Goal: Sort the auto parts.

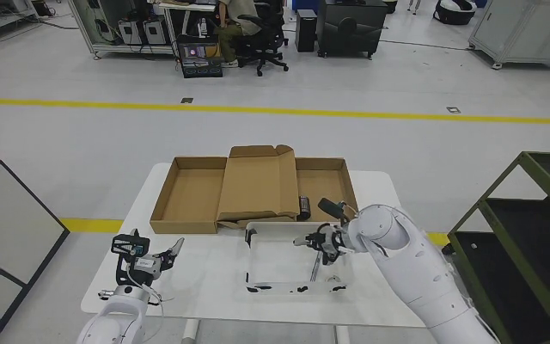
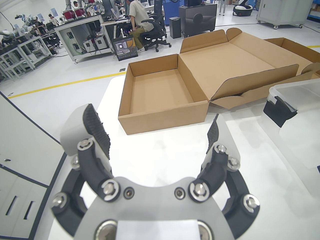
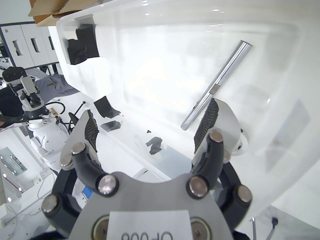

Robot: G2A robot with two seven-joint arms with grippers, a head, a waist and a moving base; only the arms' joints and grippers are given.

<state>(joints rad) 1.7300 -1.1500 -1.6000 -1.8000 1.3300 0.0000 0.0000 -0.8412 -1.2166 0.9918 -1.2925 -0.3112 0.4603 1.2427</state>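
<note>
We hold our right jaws wide open and empty over the clear bin (image 3: pixel 175 13) mid-counter (image 1: pixel 206 284), the metal rod (image 3: pixel 217 83) lying on its floor just beside one pad (image 3: pixel 207 116), long axis slanting away, while our left jaws gape empty near the front-left corner.

bright, even overhead light; soft shadows beside the cardboard box (image 2: pixel 162 118) on the table (image 2: pixel 160 151); white glare washes the clear bin (image 3: pixel 155 71); wrist views bow at edges.
</note>
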